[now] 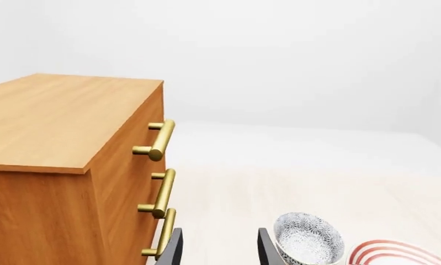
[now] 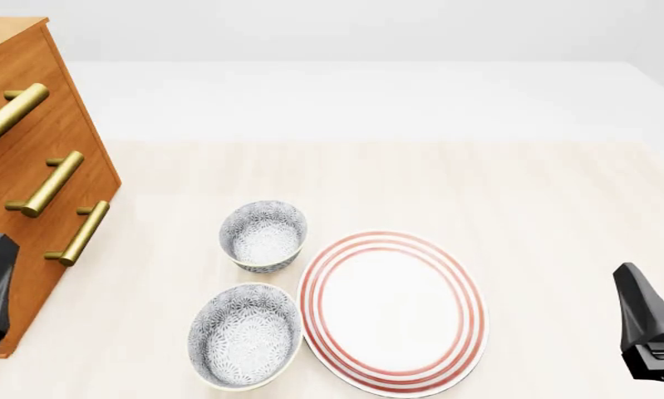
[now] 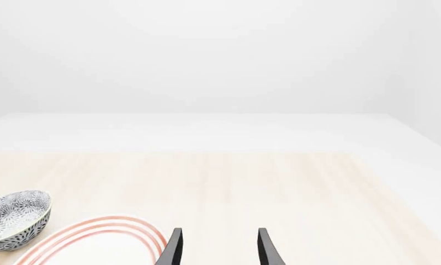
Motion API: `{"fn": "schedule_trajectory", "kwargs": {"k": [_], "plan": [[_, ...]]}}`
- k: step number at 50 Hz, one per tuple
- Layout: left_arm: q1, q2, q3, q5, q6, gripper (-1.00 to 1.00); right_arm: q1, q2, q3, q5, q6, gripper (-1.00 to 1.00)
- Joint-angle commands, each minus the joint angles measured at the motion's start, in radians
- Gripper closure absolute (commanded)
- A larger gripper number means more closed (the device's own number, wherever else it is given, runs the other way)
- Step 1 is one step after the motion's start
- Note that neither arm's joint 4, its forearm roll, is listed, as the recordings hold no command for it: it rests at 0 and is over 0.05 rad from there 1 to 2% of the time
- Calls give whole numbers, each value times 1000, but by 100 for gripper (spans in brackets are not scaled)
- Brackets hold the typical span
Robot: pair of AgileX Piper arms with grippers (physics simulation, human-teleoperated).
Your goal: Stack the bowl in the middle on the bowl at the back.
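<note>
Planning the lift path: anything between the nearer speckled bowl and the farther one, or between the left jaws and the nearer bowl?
Nothing visible. The bowl in the middle and the bowl at the back sit apart with bare table between. The plate lies to their right, the drawer cabinet to the left. The left gripper, jaws open, has open table ahead.

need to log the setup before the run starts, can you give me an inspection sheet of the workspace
surface: pale wood table, white floor beyond it.
job's things: two speckled bowls, both upright and apart; the bowl in the middle nearer the arms, the bowl at the back beyond it. Not yet stacked.
clutter: plate with red rings right of the bowls; wooden drawer cabinet with brass handles at left.
grippers: left gripper open, holding nothing; right gripper open, holding nothing; both well clear of the bowls.
cables: nothing seen.
surroundings: plain white walls, nothing else seen.
</note>
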Motion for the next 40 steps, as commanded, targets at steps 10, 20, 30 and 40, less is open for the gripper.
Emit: {"fn": "schedule_trajectory", "kwargs": {"k": [10,20,30,40], "plan": [[-245,252,-380,255,32,-100,1,-5,-1,5,4,-100],[-293,480,-471,344,-117,-100,2,-10,-2,10,3,-100],[-350,636,-563,428,-177,-100,2,-9,-2,10,3,-100],[-441,804,-616,490,-214,-100,2,-7,-2,8,3,-100]]}}
